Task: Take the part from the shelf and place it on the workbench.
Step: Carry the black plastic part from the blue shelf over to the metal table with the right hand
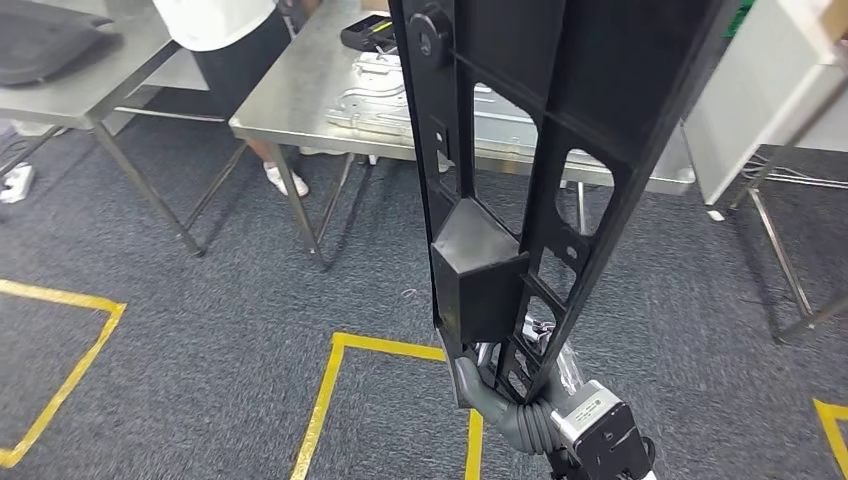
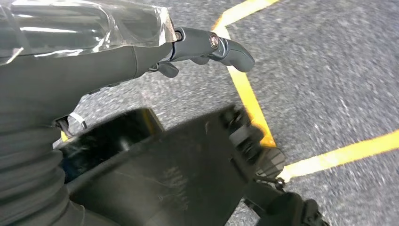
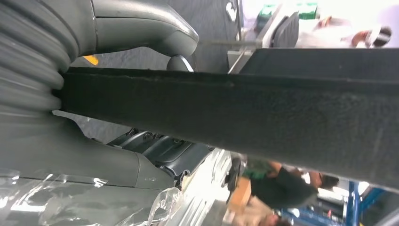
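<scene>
Part (image 1: 520,170) stands upright before me, gripped at its lower end by my right hand (image 1: 505,395) so it clears the floor; tabletop (image 1: 300,95) lies ahead. Left hand (image 2: 207,44) hangs, holding nothing.

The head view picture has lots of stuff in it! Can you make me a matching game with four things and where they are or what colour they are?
Things:
1. black part
2. steel workbench
3. floor tape
4. right hand

Descriptions:
A. yellow lines on the grey carpet
B. gripping the low end of the part
C. long, dark, with cut-out holes, held upright
D. shiny silver, standing ahead with metal pieces on top

Pairs: 1-C, 2-D, 3-A, 4-B
</scene>
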{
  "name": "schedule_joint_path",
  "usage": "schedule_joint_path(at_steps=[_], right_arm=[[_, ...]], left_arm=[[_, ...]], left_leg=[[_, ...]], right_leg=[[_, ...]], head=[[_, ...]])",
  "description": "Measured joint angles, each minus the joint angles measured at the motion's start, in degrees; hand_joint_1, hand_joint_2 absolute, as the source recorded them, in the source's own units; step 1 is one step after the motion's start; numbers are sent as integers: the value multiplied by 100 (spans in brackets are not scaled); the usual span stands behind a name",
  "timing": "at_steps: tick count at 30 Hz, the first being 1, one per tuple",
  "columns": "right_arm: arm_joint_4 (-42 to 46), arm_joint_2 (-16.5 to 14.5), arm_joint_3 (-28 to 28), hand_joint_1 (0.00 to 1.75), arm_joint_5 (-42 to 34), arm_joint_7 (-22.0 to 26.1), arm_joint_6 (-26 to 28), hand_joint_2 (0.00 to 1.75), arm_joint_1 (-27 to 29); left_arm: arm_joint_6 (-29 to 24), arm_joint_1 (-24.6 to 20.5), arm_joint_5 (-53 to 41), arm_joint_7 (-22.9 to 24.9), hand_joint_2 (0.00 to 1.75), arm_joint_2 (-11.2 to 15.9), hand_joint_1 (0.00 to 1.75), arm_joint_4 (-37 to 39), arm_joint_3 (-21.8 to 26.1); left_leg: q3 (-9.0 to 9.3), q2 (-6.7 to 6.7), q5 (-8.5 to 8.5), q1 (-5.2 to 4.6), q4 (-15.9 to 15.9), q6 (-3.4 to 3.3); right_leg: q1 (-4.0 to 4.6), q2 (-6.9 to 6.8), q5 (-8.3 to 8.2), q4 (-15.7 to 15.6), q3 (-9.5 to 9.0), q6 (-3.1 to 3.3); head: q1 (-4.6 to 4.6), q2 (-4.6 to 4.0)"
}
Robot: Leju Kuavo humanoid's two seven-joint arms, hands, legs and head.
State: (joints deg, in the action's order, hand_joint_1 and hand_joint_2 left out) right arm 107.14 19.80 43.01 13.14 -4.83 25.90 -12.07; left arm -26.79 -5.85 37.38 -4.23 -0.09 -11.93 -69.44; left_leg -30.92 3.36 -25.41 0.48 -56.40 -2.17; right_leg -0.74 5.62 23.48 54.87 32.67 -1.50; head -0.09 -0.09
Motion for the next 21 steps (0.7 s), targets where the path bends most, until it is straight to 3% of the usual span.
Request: schedule_joint_path(at_steps=[1, 3, 5, 7, 9, 10, 11, 12, 14, 15, 16, 18, 20, 21], right_arm=[[0, -5, 2, 175, -1, 4, 0, 175, 2], [-1, -9, 4, 175, -7, 13, -1, 175, 19], [-9, -3, 5, 175, -15, 20, -4, 175, 28], [-19, 1, 8, 175, -20, 26, -9, 175, 21], [-24, 1, 16, 175, -22, 31, -14, 175, 16], [-26, 1, 20, 175, -22, 31, -16, 175, 17], [-26, 1, 24, 175, -22, 31, -18, 175, 17], [-26, 1, 26, 175, -22, 29, -17, 175, 18], [-26, 3, 28, 175, -16, 28, -17, 175, 11], [-25, 3, 29, 175, -10, 29, -17, 175, 7], [-25, 3, 30, 175, 0, 30, -17, 175, 7], [-25, 2, 33, 175, 29, 33, -16, 175, 14], [-23, 3, 34, 175, 66, 37, -12, 175, 11], [-23, 1, 35, 175, 90, 39, -9, 175, 6]], left_arm=[[1, -1, 0, 2, 175, 3, 0, 0, 0], [0, -5, 2, 7, 175, 8, 0, 0, 0], [-10, -24, 7, 10, 175, 11, 0, 0, 0], [-21, -29, 16, 9, 175, 12, 0, 0, 0], [-26, -3, 25, -7, 175, 11, 0, 0, 0], [-27, 7, 26, -20, 175, 11, 0, 0, 0], [-27, 11, 26, -32, 175, 11, 0, 0, 0], [-27, 11, 26, -39, 175, 9, 0, 0, 0], [-28, 4, 27, -43, 175, 4, 0, 0, 1], [-29, 1, 31, -40, 175, 3, 0, 0, 1], [-31, -4, 42, -38, 175, 3, 0, 0, 2], [-37, -18, 68, -33, 175, 3, 0, 0, 2], [-43, -34, 84, -26, 175, 3, 0, 0, 2], [-46, -38, 88, -19, 175, 3, 0, 0, 2]], left_leg=[[56, 57, 41, -10, 148, -15], [61, -22, 63, -24, 198, -48], [80, -133, 115, -7, 258, -109], [91, -273, 143, -2, 294, -147], [80, -427, 142, -15, 290, -157], [75, -502, 141, -18, 288, -156], [75, -572, 137, -17, 286, -153], [81, -636, 131, -14, 284, -145], [98, -732, 107, -26, 273, -104], [102, -769, 94, -40, 266, -75], [104, -800, 84, -54, 261, -46], [111, -868, 77, -59, 259, 12], [76, -779, -11, -29, 141, 82], [-10, -677, -143, -16, -65, 113]], right_leg=[[-5, 54, -10, -2, 15, -30], [-19, 133, -43, -29, 42, -113], [-10, -56, 35, 79, 105, -175], [1, -373, 375, 657, 362, -214], [-13, -480, 730, 1449, 721, -250], [-23, -494, 771, 1644, 800, -262], [-29, -512, 700, 1605, 758, -272], [-33, -549, 539, 1324, 595, -278], [-27, -697, 202, 452, 111, -270], [-18, -749, 117, 140, -49, -245], [-6, -771, 91, -28, -130, -216], [14, -709, 94, -60, -117, -135], [3, -663, 74, -71, -111, -62], [-9, -649, 59, -80, -109, -28]], head=[[-1, 0], [-2, 0], [7, 0], [29, 0], [41, 0], [40, 0], [41, 0], [41, 0], [41, 0], [40, 0], [38, 0], [33, 0], [29, 0], [25, 0]])
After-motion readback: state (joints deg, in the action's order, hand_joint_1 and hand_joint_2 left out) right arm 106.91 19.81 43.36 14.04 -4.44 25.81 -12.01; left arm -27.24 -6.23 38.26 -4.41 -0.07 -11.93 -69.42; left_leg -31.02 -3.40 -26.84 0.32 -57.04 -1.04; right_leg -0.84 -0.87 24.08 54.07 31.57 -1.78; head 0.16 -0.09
